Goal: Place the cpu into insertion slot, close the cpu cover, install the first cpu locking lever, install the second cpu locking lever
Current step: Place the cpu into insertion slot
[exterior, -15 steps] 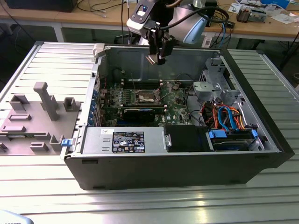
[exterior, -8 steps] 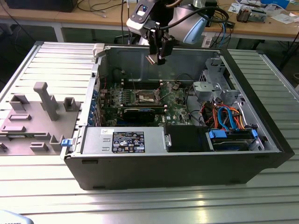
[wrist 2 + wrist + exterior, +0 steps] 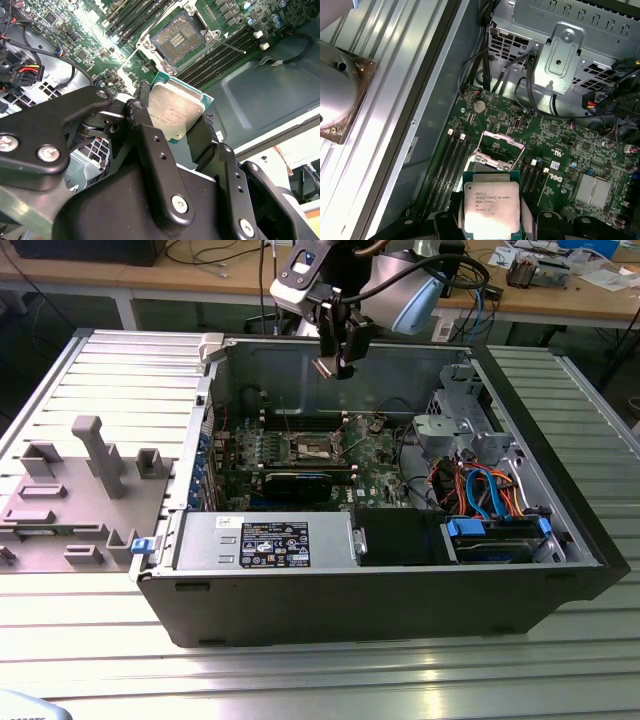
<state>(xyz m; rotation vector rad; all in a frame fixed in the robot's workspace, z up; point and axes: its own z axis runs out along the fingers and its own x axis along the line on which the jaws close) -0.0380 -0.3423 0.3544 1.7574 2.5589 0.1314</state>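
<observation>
Above the open computer case [image 3: 350, 610], at 12 o'clock in the exterior view, you find the gripper [image 3: 338, 365] clamped on the cpu [image 3: 325, 367]. In the second wrist view the fingers [image 3: 202, 137] press opposite edges of the chip, with its silvery top exposed. The chip hangs clear of the board, well apart from the insertion slot [image 3: 177, 37], whose dark contact field lies exposed.

Case contents, exterior view:
- Green motherboard [image 3: 375, 455] at centre, carrying the slot.
- Silver power supply [image 3: 270, 540] at 7 o'clock.
- Metal drive cage [image 3: 455, 410] at 2 o'clock.
- Coloured cables [image 3: 480, 485] at 4 o'clock, just above a blue-edged drive carrier [image 3: 495, 535].
</observation>
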